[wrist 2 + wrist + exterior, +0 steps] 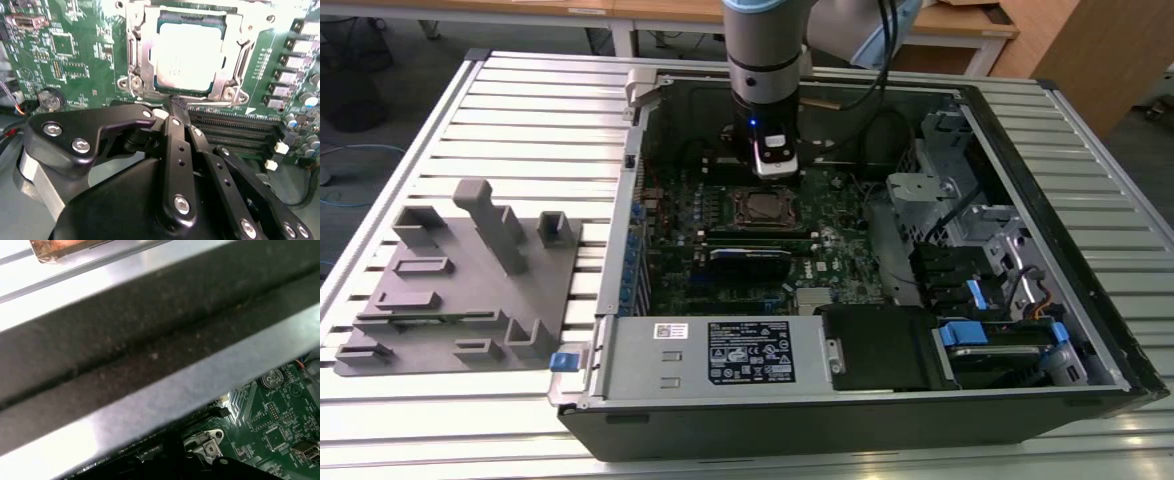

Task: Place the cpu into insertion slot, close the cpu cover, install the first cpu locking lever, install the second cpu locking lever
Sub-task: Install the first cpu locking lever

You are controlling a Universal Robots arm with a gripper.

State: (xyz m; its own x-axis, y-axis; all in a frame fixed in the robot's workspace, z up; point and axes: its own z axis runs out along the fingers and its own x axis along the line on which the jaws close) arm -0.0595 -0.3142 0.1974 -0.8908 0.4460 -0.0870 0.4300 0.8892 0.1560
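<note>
The cpu lies flat in the insertion slot on the green board inside the open computer case. The silver cpu cover is down over it, and the chip's grey top shows through the cover's window. My gripper is shut with its black fingertips together at the socket's edge, beside a thin silver lever wire. In the exterior view the gripper hangs just behind the socket, low inside the case. A corner of the socket frame appears in the first wrist view.
Long black memory slots run close beside the socket. A coin battery sits on the board. The case wall is near the wrist. A grey fixture block stands at the exterior view's left, and the power supply is at the front.
</note>
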